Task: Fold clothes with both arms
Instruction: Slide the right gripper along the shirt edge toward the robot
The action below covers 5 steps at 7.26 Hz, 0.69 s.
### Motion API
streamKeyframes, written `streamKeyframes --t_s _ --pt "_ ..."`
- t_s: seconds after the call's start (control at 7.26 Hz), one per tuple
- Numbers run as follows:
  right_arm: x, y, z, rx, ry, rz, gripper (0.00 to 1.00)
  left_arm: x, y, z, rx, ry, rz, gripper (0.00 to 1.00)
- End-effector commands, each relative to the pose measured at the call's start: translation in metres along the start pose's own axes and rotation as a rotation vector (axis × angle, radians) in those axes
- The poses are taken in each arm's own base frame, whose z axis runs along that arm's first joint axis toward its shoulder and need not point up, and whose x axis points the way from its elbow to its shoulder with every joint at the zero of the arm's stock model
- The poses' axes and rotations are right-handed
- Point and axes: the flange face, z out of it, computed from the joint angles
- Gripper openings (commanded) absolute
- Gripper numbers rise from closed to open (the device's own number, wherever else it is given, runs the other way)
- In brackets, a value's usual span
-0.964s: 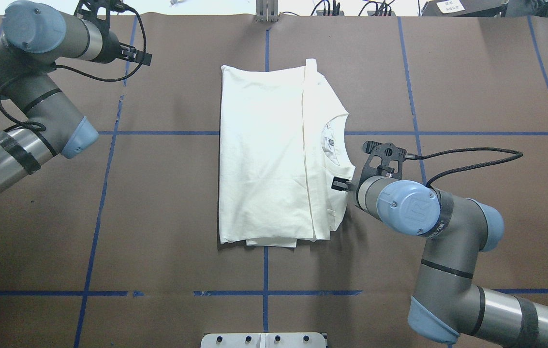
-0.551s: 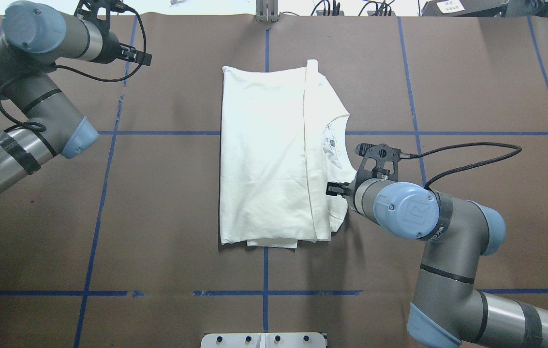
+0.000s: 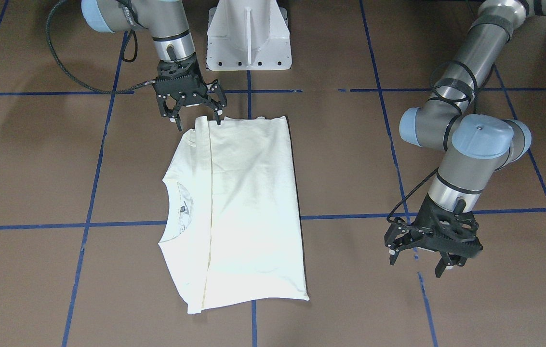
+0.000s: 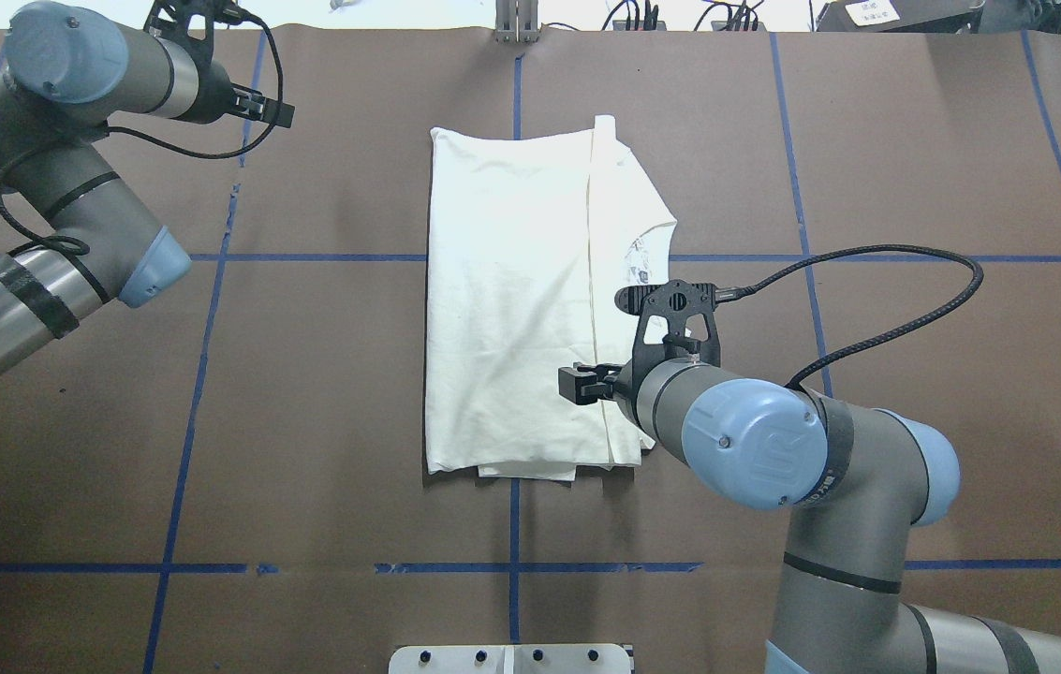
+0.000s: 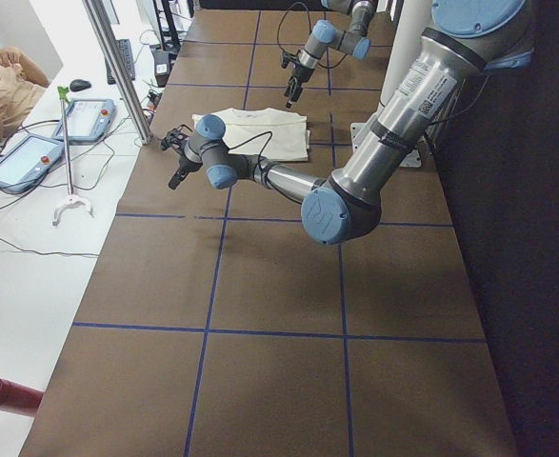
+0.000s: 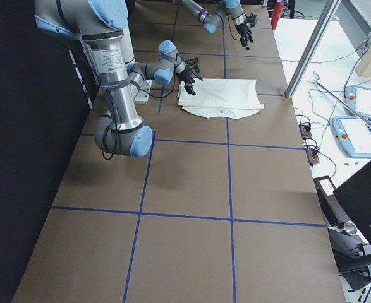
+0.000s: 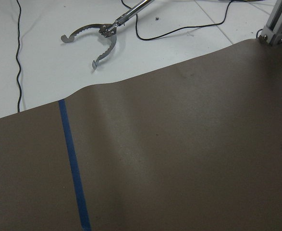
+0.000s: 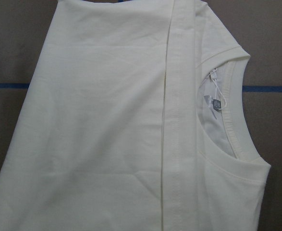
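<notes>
The cream-white shirt lies folded in a tall rectangle at the middle of the table, plain side up, its collar and neck label showing at its right edge. It also shows in the front-facing view. My right gripper is open and empty, hovering over the shirt's edge nearest my base; from overhead it sits over the shirt's lower right part. My left gripper is open and empty, well off to the shirt's side over bare table; from overhead it is at the far left.
The brown table carries a grid of blue tape lines. The white pedestal base stands at the near edge. A metal post stands at the far edge. A grabber tool lies on the floor beyond the table.
My right arm has swung left, carrying its gripper from the shirt's right edge to over its lower right part. The shirt and left arm have not moved.
</notes>
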Motion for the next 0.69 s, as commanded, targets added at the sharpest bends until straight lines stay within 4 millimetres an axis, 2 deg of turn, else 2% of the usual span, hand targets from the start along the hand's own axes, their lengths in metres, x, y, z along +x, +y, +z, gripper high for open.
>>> streamKeyframes --t_s 0.0,0.14,0.28,0.41,0.55 --pt "-0.005 0.019 0.003 0.031 0.026 -0.074 0.97 0.000 0.000 0.001 -0.001 -0.001 0.000 1.00" --pt "-0.018 0.038 0.004 0.011 0.020 -0.261 0.98 0.000 0.000 0.000 0.002 0.000 0.000 1.00" --pt "-0.002 0.046 0.014 -0.043 0.185 -0.361 0.98 0.000 0.000 0.000 0.000 0.000 0.000 1.00" --pt "-0.012 0.060 0.017 -0.103 0.277 -0.470 0.97 0.001 0.001 0.000 0.000 0.000 -0.001 1.00" --pt "-0.013 0.080 0.018 -0.115 0.300 -0.531 0.90 0.000 0.001 0.001 0.000 0.000 0.001 1.00"
